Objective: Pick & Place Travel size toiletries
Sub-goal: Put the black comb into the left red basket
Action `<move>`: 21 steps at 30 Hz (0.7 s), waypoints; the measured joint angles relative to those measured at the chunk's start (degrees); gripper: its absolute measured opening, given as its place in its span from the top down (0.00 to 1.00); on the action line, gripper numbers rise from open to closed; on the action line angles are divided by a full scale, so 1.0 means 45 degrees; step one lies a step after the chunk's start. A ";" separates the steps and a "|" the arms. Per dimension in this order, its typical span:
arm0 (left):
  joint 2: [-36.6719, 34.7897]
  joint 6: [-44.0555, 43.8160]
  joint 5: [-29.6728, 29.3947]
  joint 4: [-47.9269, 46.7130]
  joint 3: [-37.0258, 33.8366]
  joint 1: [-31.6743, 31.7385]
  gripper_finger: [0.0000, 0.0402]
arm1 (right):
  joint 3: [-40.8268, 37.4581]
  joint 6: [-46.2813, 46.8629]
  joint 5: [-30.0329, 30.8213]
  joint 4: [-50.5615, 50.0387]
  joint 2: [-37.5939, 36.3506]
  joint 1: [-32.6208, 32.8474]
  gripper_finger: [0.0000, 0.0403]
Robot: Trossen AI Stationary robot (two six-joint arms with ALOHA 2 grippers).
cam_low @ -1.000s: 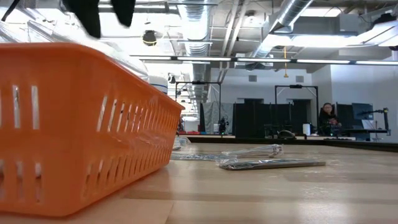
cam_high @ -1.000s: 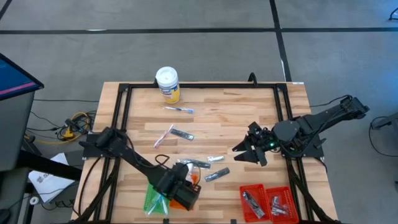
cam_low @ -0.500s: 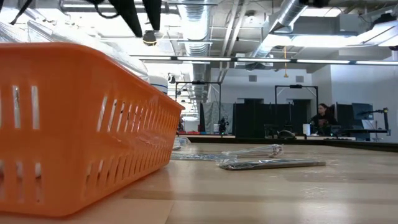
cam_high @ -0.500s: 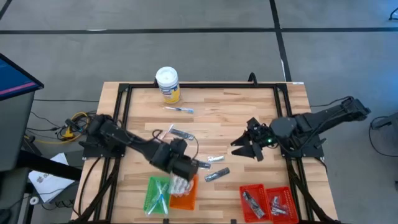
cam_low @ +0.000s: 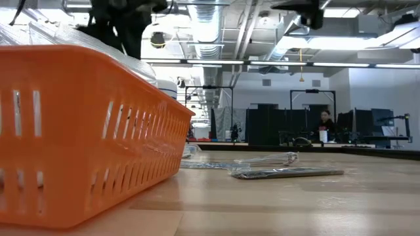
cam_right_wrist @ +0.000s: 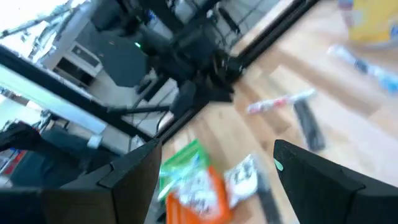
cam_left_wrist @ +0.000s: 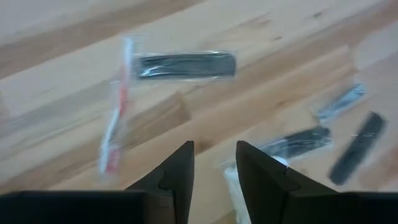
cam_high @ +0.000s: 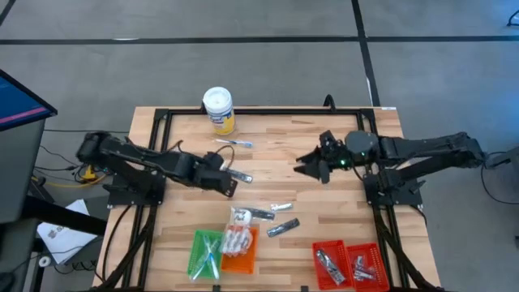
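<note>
My left gripper (cam_high: 227, 183) (cam_left_wrist: 214, 149) passes open over the table's left middle, fingers pointing steeply down, nothing between them. Just beyond it lie a clear-wrapped pink stick (cam_left_wrist: 115, 112) and a dark grey tube (cam_high: 241, 177) (cam_left_wrist: 185, 65), flat on the wood. More dark tubes (cam_high: 259, 215) (cam_high: 282, 228), a silvery piece (cam_high: 281, 207) and a white packet (cam_high: 241, 216) lie toward the near edge. White packets (cam_high: 236, 240) rest in the orange tray (cam_high: 241, 261). A blue stick (cam_high: 233, 143) lies farther back. My right gripper (cam_high: 312, 167) (cam_right_wrist: 217, 168) hangs wide open above the right middle.
A white-lidded tub with a yellow label (cam_high: 218, 109) stands at the far edge. A green tray (cam_high: 197, 258) sits beside the orange one at the near edge, and two red trays (cam_high: 347, 264) sit at the near right. Black frame rails (cam_high: 158, 138) run along the table's sides.
My left gripper has swung from above the orange tray at the near edge toward the far left, still moving over the pink stick and dark tube. White packets now show in the orange tray where it was. My right gripper has swung toward the far edge, staying wide open.
</note>
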 joint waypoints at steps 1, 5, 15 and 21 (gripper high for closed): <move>-0.0390 0.0354 0.0350 0.0932 -0.0674 0.0259 0.73 | 0.0008 -0.0156 -0.0186 0.0288 0.0121 -0.0261 0.25; -0.1409 0.1575 0.1887 0.4018 -0.3230 0.1390 0.76 | 0.0016 -0.0223 -0.1129 0.1468 0.0729 -0.1107 0.25; -0.1623 0.4924 0.2825 0.6100 -0.5107 0.3996 0.97 | 0.0003 0.0604 -0.2007 0.4515 0.2963 -0.1196 0.25; -0.1171 0.6486 0.3489 0.7691 -0.5098 0.5621 1.00 | 0.0000 0.1685 -0.2325 0.3714 0.4299 -0.1777 0.25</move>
